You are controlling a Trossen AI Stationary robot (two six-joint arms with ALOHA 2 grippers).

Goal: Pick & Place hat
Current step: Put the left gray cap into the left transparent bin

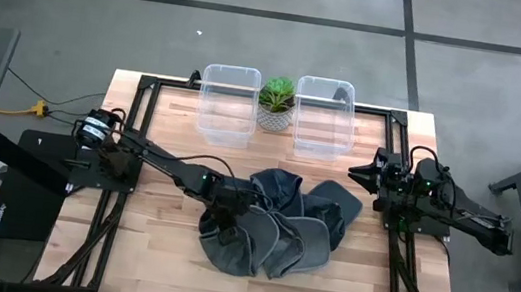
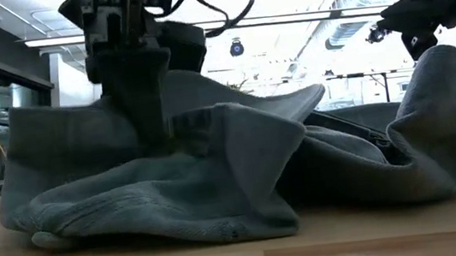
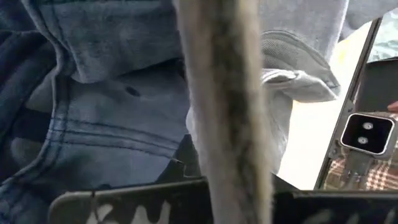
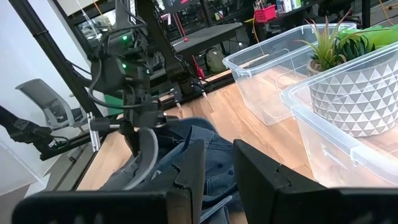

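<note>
Several blue-grey denim hats lie in a crumpled heap (image 1: 280, 224) in the middle of the wooden table, resting on their brims and crowns. My left gripper (image 1: 224, 207) stands over the heap's left part, pointing down, and is shut on a hat; the low view shows it (image 2: 140, 112) sunk into the cloth. My right gripper (image 1: 363, 172) waits open near the table's right edge, above the heap's right end and touching nothing. Its two fingers (image 4: 217, 171) show with a gap between them. My left gripper pinches a hat's brim edge (image 3: 224, 124) between its two fingers, coming from above and pointing down. In the right wrist view the brim (image 4: 148, 158) curves down below the fingers. The rest of that hat (image 2: 158, 196) lies on the table among the others.
Two clear plastic bins (image 1: 228, 101) (image 1: 323, 116) stand at the far edge with a potted plant (image 1: 276, 106) between them. Black frame rails (image 1: 129, 149) run along the table's left and right sides. Bare wood (image 1: 251, 291) lies between the heap and the near edge.
</note>
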